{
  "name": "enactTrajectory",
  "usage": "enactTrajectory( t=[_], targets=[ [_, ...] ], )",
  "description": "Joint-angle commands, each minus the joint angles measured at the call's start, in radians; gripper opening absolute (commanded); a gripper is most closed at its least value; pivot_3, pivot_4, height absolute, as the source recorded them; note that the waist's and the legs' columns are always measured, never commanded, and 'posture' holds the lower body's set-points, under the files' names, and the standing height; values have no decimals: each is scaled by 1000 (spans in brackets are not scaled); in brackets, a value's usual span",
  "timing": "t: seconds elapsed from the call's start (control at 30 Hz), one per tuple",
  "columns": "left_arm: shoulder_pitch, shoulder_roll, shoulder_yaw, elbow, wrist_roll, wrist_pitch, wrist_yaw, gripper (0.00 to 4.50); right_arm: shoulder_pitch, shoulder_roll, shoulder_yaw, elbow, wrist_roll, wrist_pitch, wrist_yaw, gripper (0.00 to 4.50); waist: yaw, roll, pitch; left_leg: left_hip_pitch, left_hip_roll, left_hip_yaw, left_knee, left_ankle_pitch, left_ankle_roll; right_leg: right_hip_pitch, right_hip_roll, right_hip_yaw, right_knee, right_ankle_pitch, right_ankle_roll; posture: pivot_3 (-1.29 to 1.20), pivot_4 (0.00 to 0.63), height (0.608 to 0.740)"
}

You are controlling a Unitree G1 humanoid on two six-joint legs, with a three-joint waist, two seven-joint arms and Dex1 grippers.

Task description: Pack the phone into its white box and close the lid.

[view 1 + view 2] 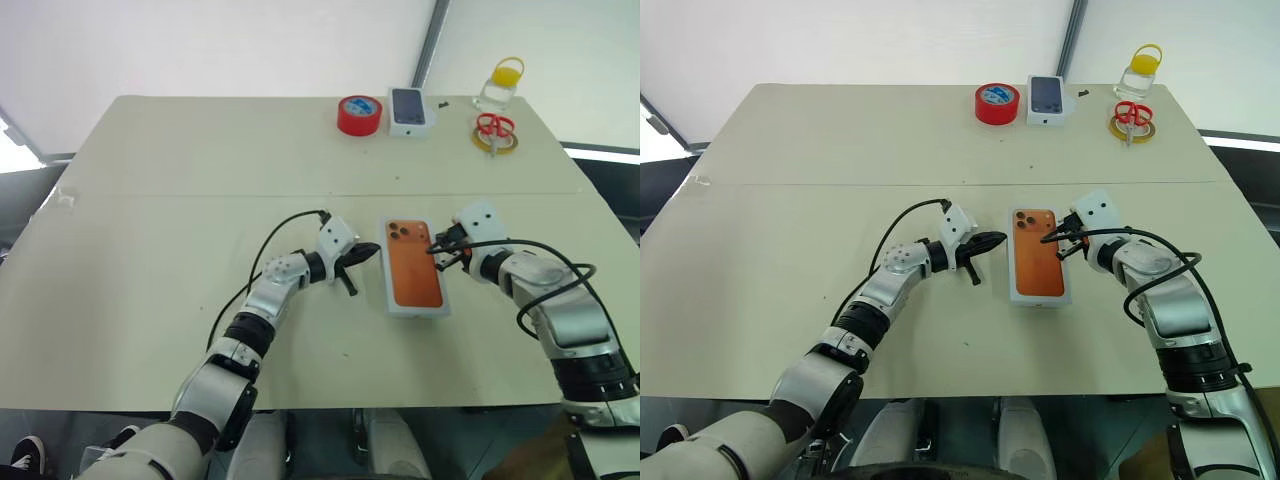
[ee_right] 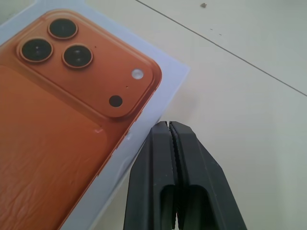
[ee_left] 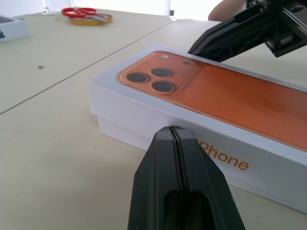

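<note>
Left wrist view: lid point(image 3: 211, 103) sits on the box, both hands point(image 1: 362, 253) point(image 1: 441, 247) pinched shut, empty — I'd press the edges evenly from each side.

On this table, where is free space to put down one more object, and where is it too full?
The table is bare left of the left gripper, and across the middle strip between the closed lid and the red tape roll. It is crowded at the far edge, around the small white box and scissors, and beside the lid, where the right gripper is.
</note>
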Motion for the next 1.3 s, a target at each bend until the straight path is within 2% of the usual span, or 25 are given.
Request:
enactTrajectory(
  t=[0.03,0.27,0.33,0.43,0.53,0.6,0.7,0.83,0.9,0.97,1.03,1.07,1.17,1.2,1.3],
  targets=[
    [-14,-11,5,-20,4,-25,2,0,-38,26,-7,-7,-18,-27,-3,72,0,0,0,0,0,0,0,0,0,0,0,0,0,0,0,0,150,739],
    [-16,-3,7,-8,23,-14,32,0,-32,5,24,35,-109,-80,-1,72,0,0,0,0,0,0,0,0,0,0,0,0,1,0,0,0,150,739],
    [-15,2,30,-36,3,8,39,0,-29,6,-16,35,-100,-93,-5,72,0,0,0,0,0,0,0,0,0,0,0,0,1,0,0,0,150,739],
    [-25,1,58,-83,-23,28,52,0,-28,12,-79,1,-41,-116,34,72,0,0,0,0,0,0,0,0,0,0,0,0,1,0,0,0,150,739],
    [-60,-31,78,-115,-50,75,69,0,4,24,-156,-83,123,-67,156,72,2,0,0,0,0,-1,0,0,0,0,0,0,1,0,0,0,150,739],
    [-82,-51,69,-107,-45,91,65,0,52,-8,-164,-139,187,-42,249,72,4,0,0,0,0,-1,0,0,0,0,0,0,2,0,0,0,150,739],
    [-114,-76,24,-26,-6,110,25,0,193,-129,-105,-222,173,-61,394,72,16,0,0,0,-1,-2,0,0,0,2,0,-1,0,0,1,0,150,739],
    [-137,-55,-63,107,112,93,35,0,297,-237,20,-217,19,-166,425,72,8,1,-1,2,-2,1,0,0,0,3,-1,0,-3,0,0,0,150,739],
    [-120,-22,-136,155,197,75,31,0,310,-219,77,-231,-31,-187,390,72,2,-6,-6,4,-1,-1,0,0,0,6,0,-2,-3,-2,-2,0,150,739],
    [-108,-9,-129,152,172,101,-28,0,286,-170,65,-246,8,-139,366,72,-1,-12,-16,8,2,-2,-1,-1,0,11,3,-3,-6,-3,-1,0,150,739],
    [-111,-12,-69,122,105,143,-52,540,258,-126,6,-253,118,-37,380,0,-4,-13,-17,14,4,-2,-3,-2,1,15,4,-3,-7,-3,-1,0,150,739],
    [-109,-10,-41,97,79,130,-50,893,243,-115,-13,-249,137,-20,384,594,-3,-12,-18,15,5,-2,-3,-2,2,17,4,-3,-8,-3,-2,0,150,739],
    [-98,10,31,20,14,146,-50,2256,198,-92,-48,-219,125,-74,361,1839,0,-9,-17,14,5,-2,-3,-2,2,15,3,-2,-7,-2,-3,0,150,739],
    [-80,36,46,-29,2,138,-61,2888,179,-78,-77,-211,152,-67,355,2480,0,-9,-17,11,4,-2,-3,-2,2,11,3,-2,-7,-2,-3,0,150,739],
    [0,148,89,-192,-44,186,-118,4343,177,-100,-125,-199,184,-91,398,3965,-2,-7,-15,3,3,-1,-1,-2,2,4,3,-1,-5,1,0,0,150,739]
  ],
)
